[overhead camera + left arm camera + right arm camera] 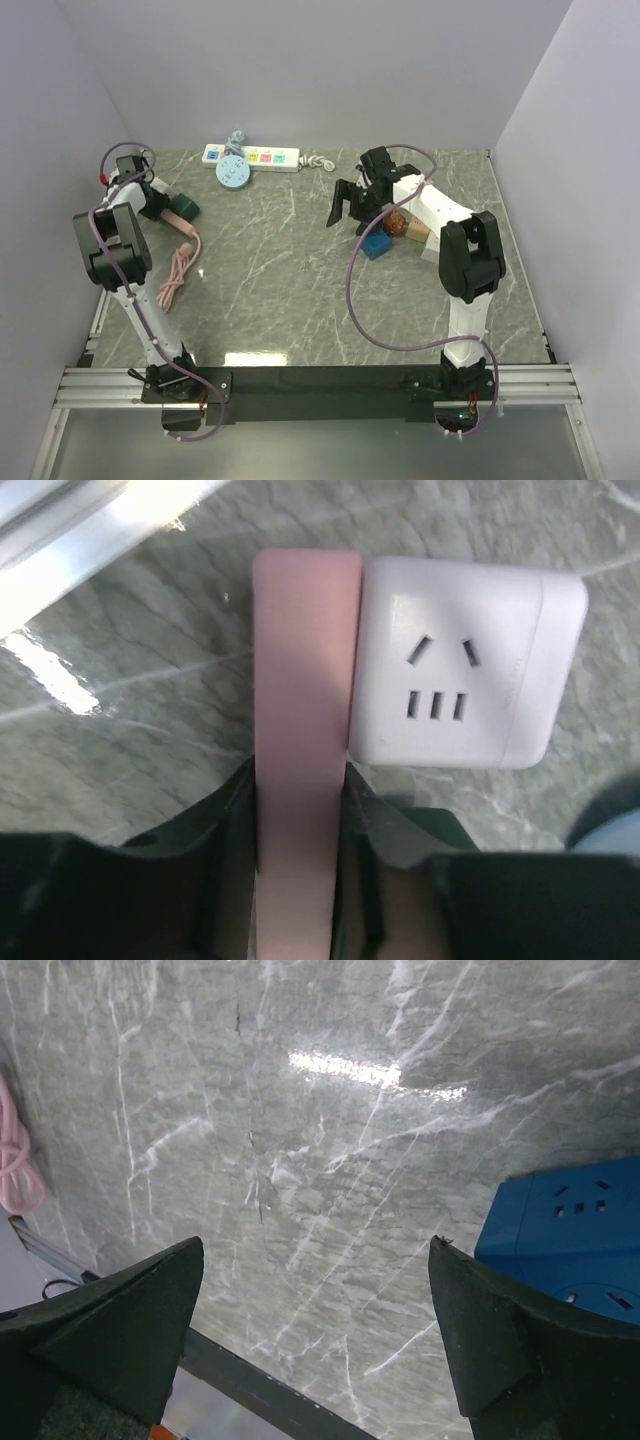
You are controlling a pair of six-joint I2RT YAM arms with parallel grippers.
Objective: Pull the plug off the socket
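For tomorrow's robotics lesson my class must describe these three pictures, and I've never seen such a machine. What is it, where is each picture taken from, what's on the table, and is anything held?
Two robot arms are bolted at the near edge of a marbled table. The overhead picture shows both; the other two come from a camera on each wrist. The left end effector grips a pink power strip beside a white socket cube. The right end effector is open and empty, near a blue socket cube. A pastel power strip lies at the back.

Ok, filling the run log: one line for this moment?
left end effector: closed on pink power strip | pink power strip: against white socket | right end effector: open, empty
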